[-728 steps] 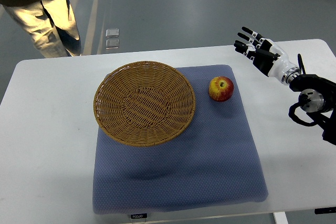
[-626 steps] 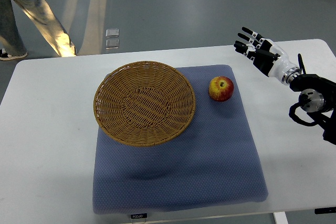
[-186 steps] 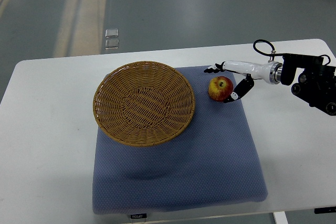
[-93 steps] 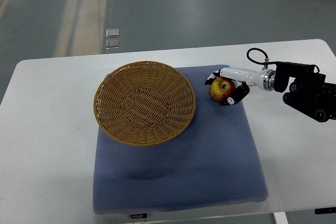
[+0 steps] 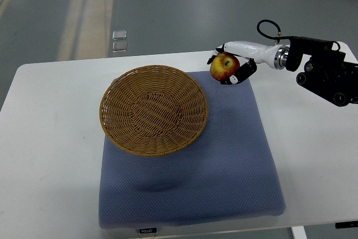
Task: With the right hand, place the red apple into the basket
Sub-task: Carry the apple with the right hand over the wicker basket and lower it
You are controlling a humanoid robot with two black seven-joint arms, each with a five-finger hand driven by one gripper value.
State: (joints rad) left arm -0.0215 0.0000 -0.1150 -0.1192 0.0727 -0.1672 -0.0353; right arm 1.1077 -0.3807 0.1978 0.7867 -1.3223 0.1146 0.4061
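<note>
The red apple [image 5: 222,67], red with a yellow patch, is lifted off the blue mat and held in my right hand [image 5: 229,66]. The hand's fingers are curled around it, on its near and far sides. It hovers above the mat's far edge, just right of the wicker basket [image 5: 154,109]. The basket is round, shallow and holds nothing. My right arm [image 5: 313,68] comes in from the right edge. No left hand shows.
A blue padded mat [image 5: 224,166] covers the middle of the white table [image 5: 50,155], and the basket sits on its left part. Grey floor lies beyond the table's far edge, with a small clear object [image 5: 119,40] on it.
My right hand reached in from the right, closed on the apple and lifted it up and leftwards off the mat. The person who stood at the top left has left the view.
</note>
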